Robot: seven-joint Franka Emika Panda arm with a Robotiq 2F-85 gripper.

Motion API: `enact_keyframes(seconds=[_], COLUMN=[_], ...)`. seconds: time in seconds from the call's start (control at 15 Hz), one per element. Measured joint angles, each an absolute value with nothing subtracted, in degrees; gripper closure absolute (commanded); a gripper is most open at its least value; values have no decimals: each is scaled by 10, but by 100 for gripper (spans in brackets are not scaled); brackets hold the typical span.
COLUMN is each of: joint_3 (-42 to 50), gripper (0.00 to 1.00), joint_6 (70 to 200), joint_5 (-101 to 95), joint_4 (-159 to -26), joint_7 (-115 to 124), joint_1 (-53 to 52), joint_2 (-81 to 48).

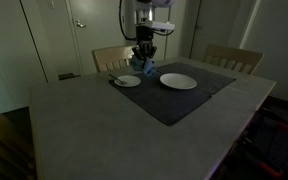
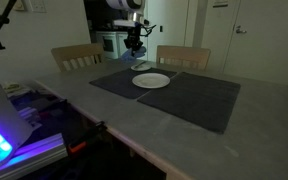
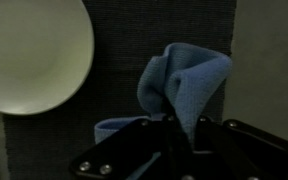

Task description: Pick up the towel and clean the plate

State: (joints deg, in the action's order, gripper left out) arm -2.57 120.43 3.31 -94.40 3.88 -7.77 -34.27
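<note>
The towel is a small blue cloth bunched between my fingers in the wrist view. My gripper is shut on it. In both exterior views the gripper hangs low over the far edge of the dark mat, with the towel held in it. The plate is the larger white round one on the mat, a little to the side of the gripper and apart from the towel. A round white dish fills the wrist view's upper left; I cannot tell which dish it is.
A smaller white saucer sits at the mat's corner, on the other side of the gripper. The dark mat covers the far half of the grey table. Wooden chairs stand behind the table.
</note>
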Motion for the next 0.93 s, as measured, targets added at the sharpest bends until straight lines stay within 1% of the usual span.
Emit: enact_keyframes(seconds=[0.13,0.47,0.93], joint_3=[-17,2,26], gripper=[99,98,98], joint_6=[1193,1183,1194], joint_5=[20,-2,-3], joint_4=[-946,-965,-1026], joint_7=[39,38,40], joint_1=[-71,-53,-23], joint_2=[-332,-323,-303])
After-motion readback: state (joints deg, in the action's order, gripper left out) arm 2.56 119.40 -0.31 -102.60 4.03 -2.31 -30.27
